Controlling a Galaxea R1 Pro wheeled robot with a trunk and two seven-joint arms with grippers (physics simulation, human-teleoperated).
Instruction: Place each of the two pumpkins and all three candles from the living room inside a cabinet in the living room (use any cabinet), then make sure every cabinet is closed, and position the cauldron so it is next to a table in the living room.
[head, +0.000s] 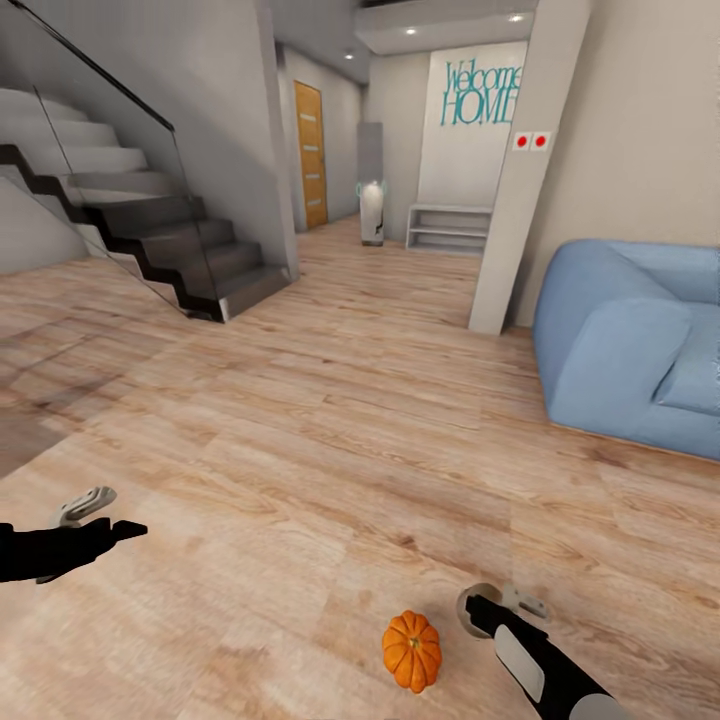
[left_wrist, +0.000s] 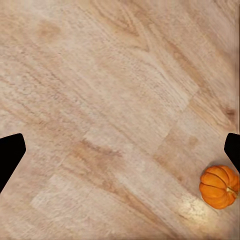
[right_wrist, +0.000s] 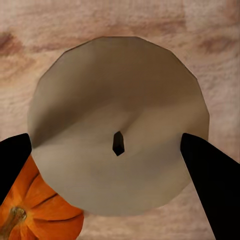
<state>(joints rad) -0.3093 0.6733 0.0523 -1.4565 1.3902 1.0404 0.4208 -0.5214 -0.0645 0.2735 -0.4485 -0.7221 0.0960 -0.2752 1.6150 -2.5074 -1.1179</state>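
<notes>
Our left arm reaches in low from the left side of the head view. Our left gripper (head: 110, 520) hangs over the wood floor (head: 330, 440). Its two black fingers (left_wrist: 10, 152) stand wide apart with only bare floor between them, so it holds nothing.

Our right arm comes up from the bottom right corner of the head view, black with a pale patch on it. Our right gripper (right_wrist: 117, 165) points down at a candle (right_wrist: 117, 125). In the right wrist view we look straight down on the candle's round cream top with its small dark wick. One black finger (right_wrist: 210, 175) sits at each side of the candle, right at its edge. We cannot tell if the fingers press on it or only stand beside it. In the head view the candle (head: 474, 608) peeks out at the tip of that gripper.

One pumpkin (head: 411, 651) sits on the floor just beside the candle, on its left. It is bright orange with ribs and a short stem. It also shows in the left wrist view (left_wrist: 219, 186), off to the side of the left gripper.

The floor is light wood planks. A grey staircase (head: 140, 230) with a glass side goes up on the left. A blue sofa (head: 640, 340) stands on the right, by a pale pillar (head: 525, 170). Far down the hall we see an orange door (head: 310, 155), a low white shelf (head: 448, 228) and blue words on the wall (head: 482, 92) that say "Welcome HOME".
</notes>
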